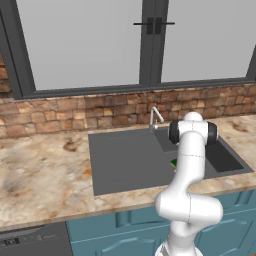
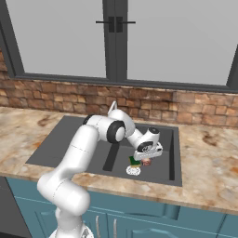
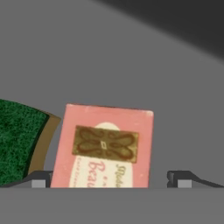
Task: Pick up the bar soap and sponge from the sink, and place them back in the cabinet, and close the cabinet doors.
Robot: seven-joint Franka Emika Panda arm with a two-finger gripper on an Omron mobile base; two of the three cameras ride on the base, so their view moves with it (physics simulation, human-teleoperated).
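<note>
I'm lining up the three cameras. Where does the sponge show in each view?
Left base view: the sponge peeks out green and yellow at the arm's left edge, in the sink.
Right base view: low centre, under the pincer, beside the white drain.
Hand view: left edge, beside the bar soap.
Shared landmark: the sink's dark grey floor.

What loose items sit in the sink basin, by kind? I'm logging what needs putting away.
Soap: 1
Sponge: 1
Total: 2, side by side on the sink floor, with the open pincer straddling the soap.
</note>
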